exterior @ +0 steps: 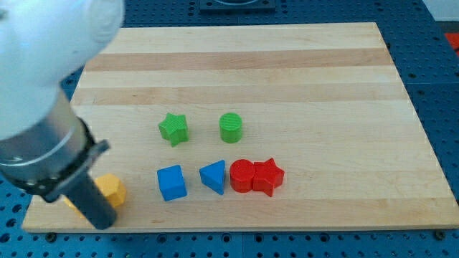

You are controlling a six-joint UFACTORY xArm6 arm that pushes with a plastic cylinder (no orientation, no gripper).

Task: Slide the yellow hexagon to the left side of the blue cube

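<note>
The yellow hexagon (112,189) lies near the board's bottom left corner. The blue cube (171,182) sits to its right, with a gap between them. My tip (105,223) is at the view's bottom left, just below and left of the yellow hexagon. The rod covers part of the hexagon's left side, and I cannot tell whether the tip touches it. A sliver of yellow (70,203) shows left of the rod; its shape is hidden.
A blue triangle (214,176) lies right of the blue cube. Beside it, a red cylinder (242,175) touches a red star (268,175). A green star (173,128) and a green cylinder (231,127) sit above. The wooden board's bottom edge (237,225) is close.
</note>
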